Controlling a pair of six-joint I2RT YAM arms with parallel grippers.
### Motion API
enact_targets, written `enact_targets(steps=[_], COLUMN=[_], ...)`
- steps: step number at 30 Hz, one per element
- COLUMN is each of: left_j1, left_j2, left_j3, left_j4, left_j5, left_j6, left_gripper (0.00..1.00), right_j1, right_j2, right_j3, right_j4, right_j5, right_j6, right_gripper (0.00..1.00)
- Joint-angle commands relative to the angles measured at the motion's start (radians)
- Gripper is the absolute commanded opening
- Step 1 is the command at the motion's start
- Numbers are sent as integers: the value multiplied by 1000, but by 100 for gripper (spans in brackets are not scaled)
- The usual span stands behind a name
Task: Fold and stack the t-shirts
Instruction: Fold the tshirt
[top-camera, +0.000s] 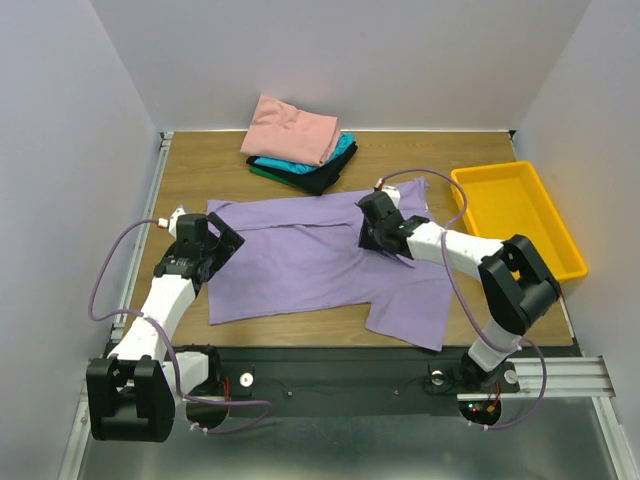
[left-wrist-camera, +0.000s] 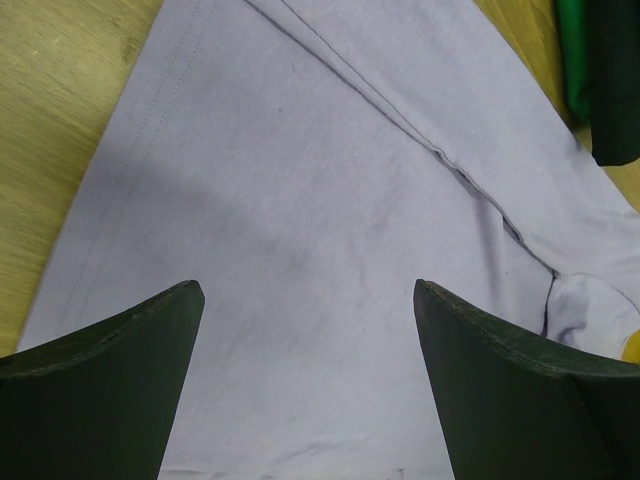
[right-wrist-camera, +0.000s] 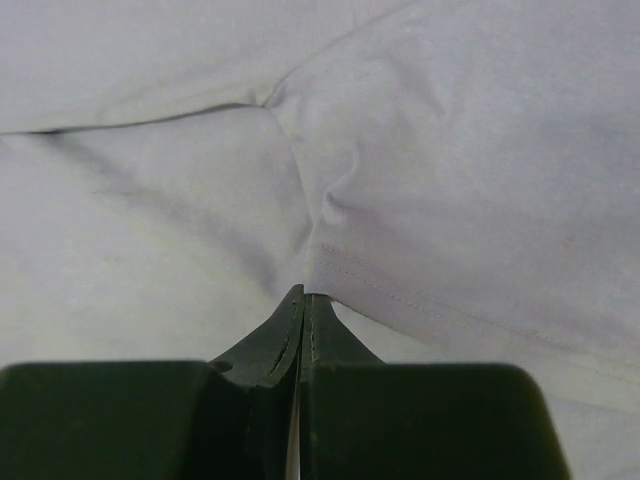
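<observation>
A light purple t-shirt (top-camera: 300, 265) lies spread on the wooden table, one sleeve hanging toward the front edge. My left gripper (top-camera: 226, 236) is open over the shirt's left part; in the left wrist view its fingers (left-wrist-camera: 150, 340) straddle flat purple cloth (left-wrist-camera: 300, 180) and hold nothing. My right gripper (top-camera: 368, 222) is over the shirt's upper middle, shut on a stitched hem of the purple shirt (right-wrist-camera: 450, 150), which bunches at the closed tips (right-wrist-camera: 305, 295). At the back lies a folded stack: salmon-pink (top-camera: 293, 128) on top, then teal (top-camera: 338, 153), black (top-camera: 320, 178) and green (top-camera: 262, 170).
A yellow plastic tray (top-camera: 510, 200) sits at the right of the table, next to the right arm. Grey walls close in the left, back and right. The green and black folded shirts show at the top right of the left wrist view (left-wrist-camera: 600, 70).
</observation>
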Motion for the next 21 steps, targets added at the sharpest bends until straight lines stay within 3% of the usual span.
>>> enact_targets(steps=[1, 6, 13, 17, 18, 21], left_j1=[-6, -8, -8, -8, -8, -9], left_j2=[-21, -16, 4, 5, 4, -2], left_j3=[23, 30, 49, 54, 56, 56], left_j4=[-5, -27, -63, -70, -71, -76], left_j5=[0, 0, -5, -2, -3, -6], left_j6=[9, 10, 15, 20, 21, 21], left_gripper=[98, 98, 98, 98, 98, 98], right_j1=[-9, -24, -24, -23, -24, -23], right_j2=[-114, -156, -81, -53, -62, -139], right_j3=[-14, -64, -131, -125, -131, -142], right_j4=[35, 52, 170, 184, 184, 169], right_j5=[-8, -87, -343, -378, -375, -368], right_j6=[63, 142, 230, 206, 196, 133], right_gripper=[1, 0, 3, 31, 46, 62])
